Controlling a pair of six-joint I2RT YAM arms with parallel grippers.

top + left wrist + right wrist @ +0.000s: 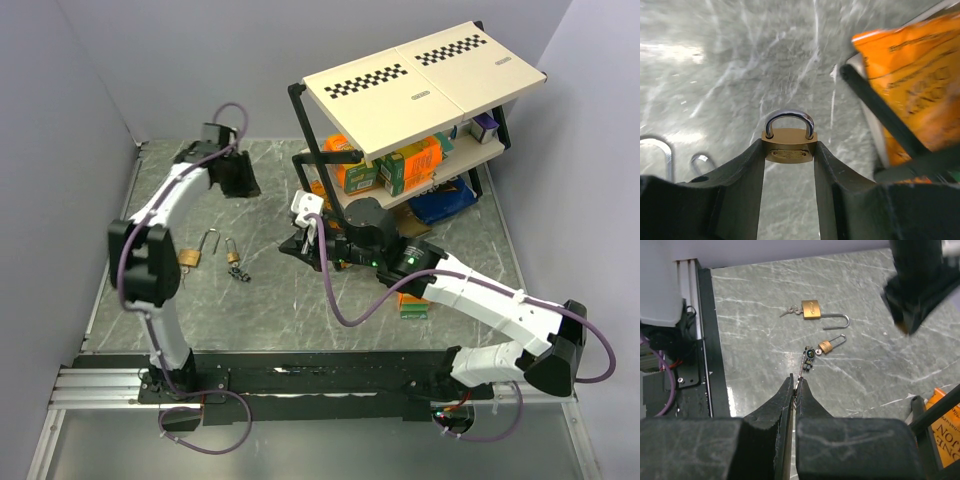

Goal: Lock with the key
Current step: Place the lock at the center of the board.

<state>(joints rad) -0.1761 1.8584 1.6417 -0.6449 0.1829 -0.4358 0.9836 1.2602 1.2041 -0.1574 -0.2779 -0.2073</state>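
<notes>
Gripping a brass padlock (789, 139) by its 2 sides, the left gripper (789, 146) holds it with the shackle pointing away from the wrist. The right gripper (796, 382) is pinched fully closed above the table (760, 340), where 2 more padlocks, one large (811, 309) and one small (826, 346), lie near a key bunch (809, 360).

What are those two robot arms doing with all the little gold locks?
The left gripper is holding a small brass padlock between its fingers. The right gripper is closed above the table. Something thin may be pinched in its tips, but it's hard to tell. A bigger padlock and a smaller padlock lie on the table with the bigger one's loop open, beside a little key bunch.
</notes>
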